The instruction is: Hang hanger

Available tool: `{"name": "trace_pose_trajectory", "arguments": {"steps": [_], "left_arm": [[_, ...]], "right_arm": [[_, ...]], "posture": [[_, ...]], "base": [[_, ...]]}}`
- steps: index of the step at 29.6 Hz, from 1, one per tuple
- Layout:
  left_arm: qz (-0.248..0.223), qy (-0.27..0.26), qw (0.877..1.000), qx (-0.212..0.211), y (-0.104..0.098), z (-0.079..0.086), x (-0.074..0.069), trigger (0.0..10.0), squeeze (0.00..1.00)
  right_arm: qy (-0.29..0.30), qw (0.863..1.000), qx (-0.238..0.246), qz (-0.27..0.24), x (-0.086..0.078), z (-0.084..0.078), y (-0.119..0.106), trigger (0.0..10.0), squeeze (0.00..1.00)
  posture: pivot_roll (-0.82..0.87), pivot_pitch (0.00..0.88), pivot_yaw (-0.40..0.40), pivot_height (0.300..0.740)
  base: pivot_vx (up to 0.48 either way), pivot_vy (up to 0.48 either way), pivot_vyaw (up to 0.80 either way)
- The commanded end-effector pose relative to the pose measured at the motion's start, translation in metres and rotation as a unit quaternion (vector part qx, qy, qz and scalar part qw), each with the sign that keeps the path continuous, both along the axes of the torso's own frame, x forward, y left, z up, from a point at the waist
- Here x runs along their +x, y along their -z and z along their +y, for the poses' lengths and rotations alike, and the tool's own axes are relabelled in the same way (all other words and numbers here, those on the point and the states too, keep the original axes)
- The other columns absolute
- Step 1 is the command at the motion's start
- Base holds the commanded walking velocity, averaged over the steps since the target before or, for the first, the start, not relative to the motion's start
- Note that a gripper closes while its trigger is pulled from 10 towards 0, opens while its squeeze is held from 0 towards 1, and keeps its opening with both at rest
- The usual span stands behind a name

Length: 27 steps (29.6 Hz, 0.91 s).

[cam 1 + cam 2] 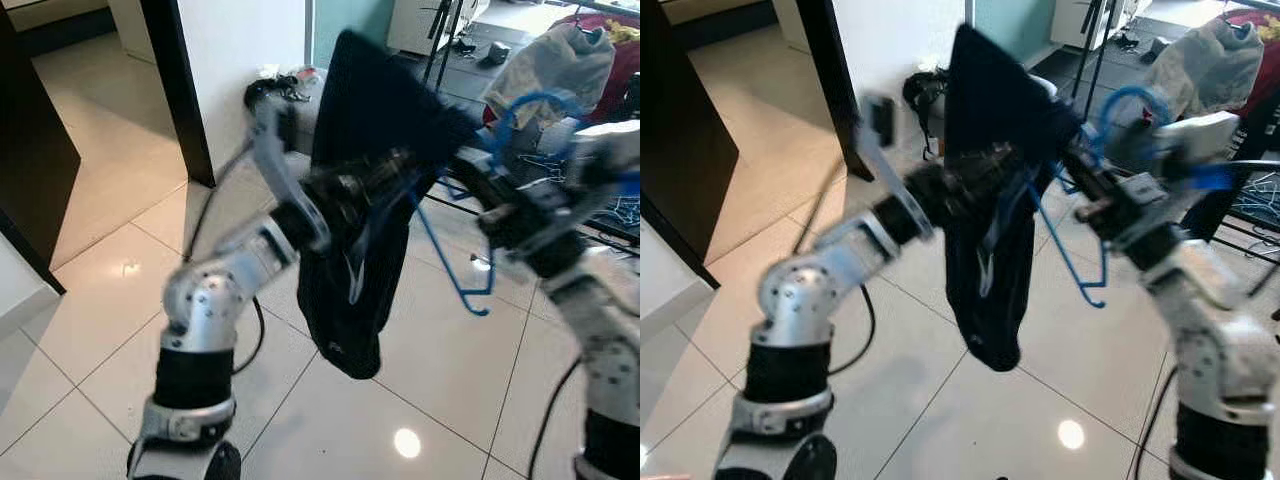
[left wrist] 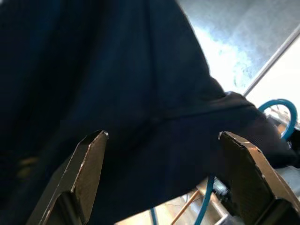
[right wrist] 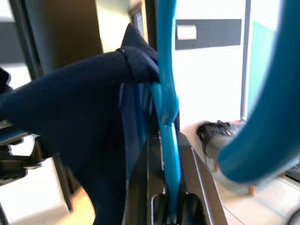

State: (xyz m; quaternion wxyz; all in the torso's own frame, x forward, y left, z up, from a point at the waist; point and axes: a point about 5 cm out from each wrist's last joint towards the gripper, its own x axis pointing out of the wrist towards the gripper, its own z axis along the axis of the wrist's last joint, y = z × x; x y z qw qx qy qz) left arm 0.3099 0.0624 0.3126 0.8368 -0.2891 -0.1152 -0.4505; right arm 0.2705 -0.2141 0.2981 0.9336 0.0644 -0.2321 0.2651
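The blue hanger is held in mid-air at the centre of the head views, above the tiled floor. Its thin blue wire runs down and rightward from the dark garment draped over it, ending in a small upturned tip at centre right, and its curved hook rises at the upper right of the frame. In the right wrist view the wire is seen clamped between the jaws of the right gripper, which are closed on it, with the long axis of the wire running straight out along the fingers. The right arm is thus the nearer one and carries the hanger. The garment is navy, soft and folded, peaked at the top and hanging in a long lobe below. The left gripper is set against the cloth from the left of the frame; its jaws are spread wide, with the fabric lying just beyond the fingertips and nothing pinched. A rack with clothes is seen at the upper right, well apart, and it is judged that the hook has to be carried that way.
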Motion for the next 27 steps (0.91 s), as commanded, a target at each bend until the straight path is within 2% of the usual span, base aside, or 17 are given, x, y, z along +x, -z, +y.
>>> {"name": "trace_pose_trajectory", "arguments": {"steps": [1, 2, 5, 6, 9, 12, 14, 15, 16, 17, 20, 22, 23, 24, 25, 26, 27], "left_arm": [[-0.021, 0.013, 1.000, 0.001, -0.006, 0.010, -0.002, 10.0, 1.00], [-0.046, 0.033, 0.998, 0.006, -0.011, 0.013, -0.008, 10.0, 1.00], [-0.082, 0.067, 0.994, 0.012, -0.017, 0.017, -0.018, 10.0, 1.00], [-0.082, 0.067, 0.994, 0.012, -0.017, 0.017, -0.018, 10.0, 1.00], [-0.135, 0.103, 0.985, 0.038, -0.021, 0.022, -0.033, 10.0, 1.00], [-0.145, 0.090, 0.984, 0.051, -0.022, 0.025, -0.033, 10.0, 1.00], [-0.143, 0.061, 0.986, 0.054, -0.024, 0.031, -0.028, 10.0, 1.00], [-0.145, 0.045, 0.987, 0.056, -0.025, 0.034, -0.026, 10.0, 0.69], [-0.148, 0.029, 0.987, 0.055, -0.027, 0.037, -0.023, 10.0, 0.00], [-0.152, 0.011, 0.987, 0.054, -0.029, 0.040, -0.020, 10.0, 0.00], [-0.185, -0.051, 0.979, 0.070, -0.038, 0.048, -0.014, 10.0, 0.00], [-0.232, -0.080, 0.963, 0.114, -0.044, 0.051, -0.012, 10.0, 0.00], [-0.265, -0.091, 0.948, 0.153, -0.046, 0.052, -0.013, 10.0, 0.00], [-0.265, -0.091, 0.948, 0.153, -0.046, 0.052, -0.013, 10.0, 0.00], [-0.307, -0.099, 0.924, 0.208, -0.048, 0.052, -0.014, 10.0, 0.00], [-0.367, -0.098, 0.878, 0.293, -0.048, 0.051, -0.016, 10.0, 0.00], [-0.367, -0.098, 0.878, 0.293, -0.048, 0.051, -0.016, 10.0, 0.00]], "right_arm": [[-0.006, 0.999, 0.033, -0.017, -0.006, -0.012, -0.005, 10.0, 0.00], [-0.004, 0.998, 0.056, -0.021, -0.006, -0.019, -0.007, 10.0, 0.00], [-0.003, 0.996, 0.083, -0.027, -0.006, -0.027, -0.008, 10.0, 0.00], [-0.003, 0.996, 0.083, -0.027, -0.006, -0.027, -0.008, 10.0, 0.00], [0.006, 0.996, 0.092, -0.015, -0.003, -0.038, 0.000, 10.0, 0.00], [-0.007, 0.994, 0.106, -0.004, -0.003, -0.045, 0.006, 10.0, 0.00], [-0.054, 0.993, 0.105, -0.003, -0.009, -0.040, 0.007, 10.0, 0.00], [-0.080, 0.993, 0.090, 0.001, -0.012, -0.035, 0.009, 10.0, 0.00], [-0.096, 0.993, 0.062, 0.007, -0.015, -0.030, 0.013, 10.0, 0.00], [-0.097, 0.994, 0.042, 0.024, -0.014, -0.028, 0.020, 10.0, 0.00], [-0.095, 0.992, 0.039, 0.072, -0.011, -0.036, 0.040, 10.0, 0.00], [-0.123, 0.988, 0.010, 0.092, -0.018, -0.036, 0.049, 10.0, 0.00], [-0.133, 0.986, -0.009, 0.105, -0.020, -0.036, 0.053, 10.0, 0.00], [-0.133, 0.986, -0.009, 0.105, -0.020, -0.036, 0.053, 10.0, 0.00], [-0.145, 0.982, -0.026, 0.115, -0.021, -0.036, 0.055, 10.0, 0.00], [-0.158, 0.979, -0.043, 0.125, -0.023, -0.038, 0.056, 10.0, 0.00], [-0.158, 0.979, -0.043, 0.125, -0.023, -0.038, 0.056, 10.0, 0.00]], "posture": [[-0.01, 0.144, 0.008, 0.740], [-0.01, 0.142, 0.008, 0.740], [0.00, 0.142, 0.006, 0.740], [0.00, 0.142, 0.006, 0.740], [0.00, 0.140, 0.002, 0.740], [0.00, 0.139, 0.000, 0.740], [0.00, 0.141, -0.001, 0.740], [0.00, 0.141, -0.001, 0.740], [0.00, 0.140, -0.002, 0.740], [0.00, 0.140, -0.002, 0.740], [0.00, 0.140, -0.006, 0.740], [0.00, 0.139, -0.005, 0.740], [-0.01, 0.139, -0.006, 0.740], [-0.01, 0.139, -0.006, 0.740], [-0.01, 0.140, -0.007, 0.740], [-0.01, 0.136, -0.009, 0.740], [-0.01, 0.136, -0.009, 0.740]], "base": [[0.000, 0.000, 0.00], [0.000, 0.000, 0.00], [0.000, 0.000, 0.00], [0.000, 0.000, 0.00], [0.000, 0.000, 0.00], [0.000, 0.000, 0.00], [0.000, 0.000, 0.00], [0.000, 0.000, 0.00], [0.000, 0.000, 0.00], [0.000, 0.000, 0.00], [0.000, 0.000, 0.00], [0.000, 0.000, 0.00], [0.000, 0.000, 0.00], [0.000, 0.000, 0.00], [0.000, 0.000, 0.00], [0.000, 0.000, 0.00], [0.000, 0.000, 0.00]]}}
